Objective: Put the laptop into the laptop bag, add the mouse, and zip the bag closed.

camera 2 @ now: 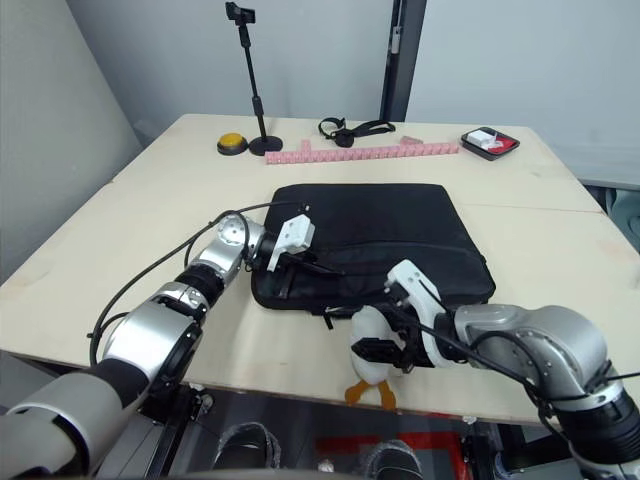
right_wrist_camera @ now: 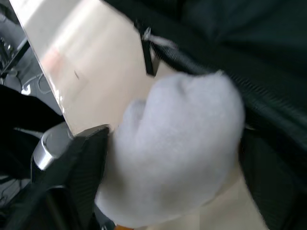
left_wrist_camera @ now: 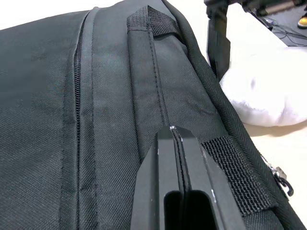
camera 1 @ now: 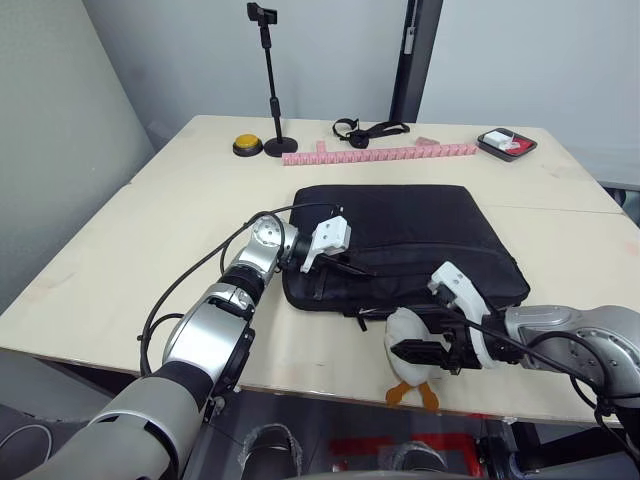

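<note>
Now left tool (left_wrist_camera: 178,143) pinched atop laptop bag (camera 1: 400,235).

Pale wooden table (camera 1: 120,250) with seam along right side; plain grey walls (camera 1: 500,50) behind; dark vertical post (camera 1: 415,60) beyond far edge.

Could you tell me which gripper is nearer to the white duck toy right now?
Right. The right gripper is around the white duck toy at the table's near edge; the left gripper is apart from it, on the laptop bag.
</note>
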